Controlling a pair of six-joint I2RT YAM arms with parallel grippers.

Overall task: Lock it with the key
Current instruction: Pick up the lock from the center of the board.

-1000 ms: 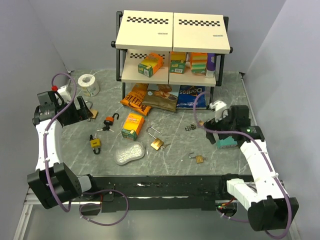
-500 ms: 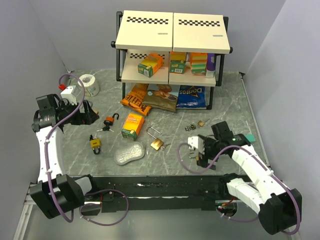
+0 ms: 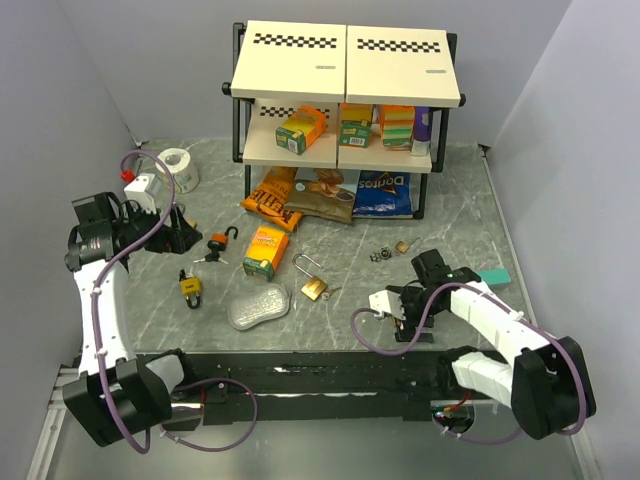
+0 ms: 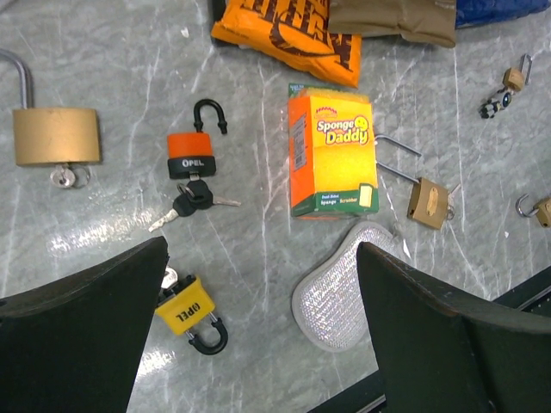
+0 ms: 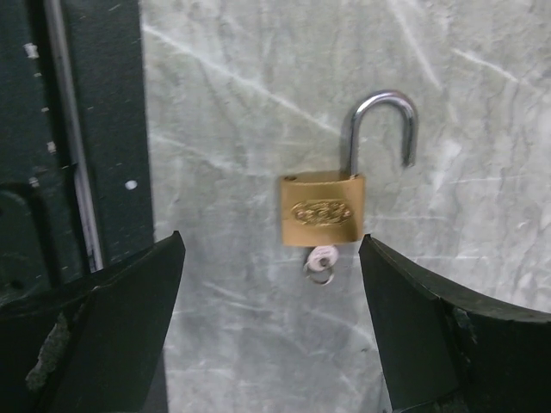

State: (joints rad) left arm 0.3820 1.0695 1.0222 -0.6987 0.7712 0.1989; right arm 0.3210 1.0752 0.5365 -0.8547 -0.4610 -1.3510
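At the left, under the left wrist camera, an orange padlock (image 4: pixel 189 157) lies on the grey marbled table (image 4: pixel 258 69). Its black shackle is swung open toward 12 o'clock and a bunch of keys (image 4: pixel 191 202) sits at its 6 o'clock. A yellow padlock (image 4: pixel 185 307) lies lower down, with its shackle toward 5 o'clock. The left gripper (image 4: pixel 263 258) hangs above them with its jaws spread wide, gripping nothing and touching nothing. The yellow padlock lies just beside the tip of its left finger (image 4: pixel 86 327), and the orange one lies at about 11 o'clock from the gap.

At the right lies a small brass padlock (image 5: pixel 321 211) with a square body and an oval stamp on its face. Its steel shackle (image 5: pixel 379 129) stands open toward 12 o'clock, and a key (image 5: pixel 320 261) is in the keyhole at 6 o'clock. The right gripper (image 5: pixel 271 245) hovers over it with its jaws well apart and empty. The padlock lies flat on the table between the two dark fingers (image 5: pixel 112 327), nearer the 3 o'clock one, and touches neither.
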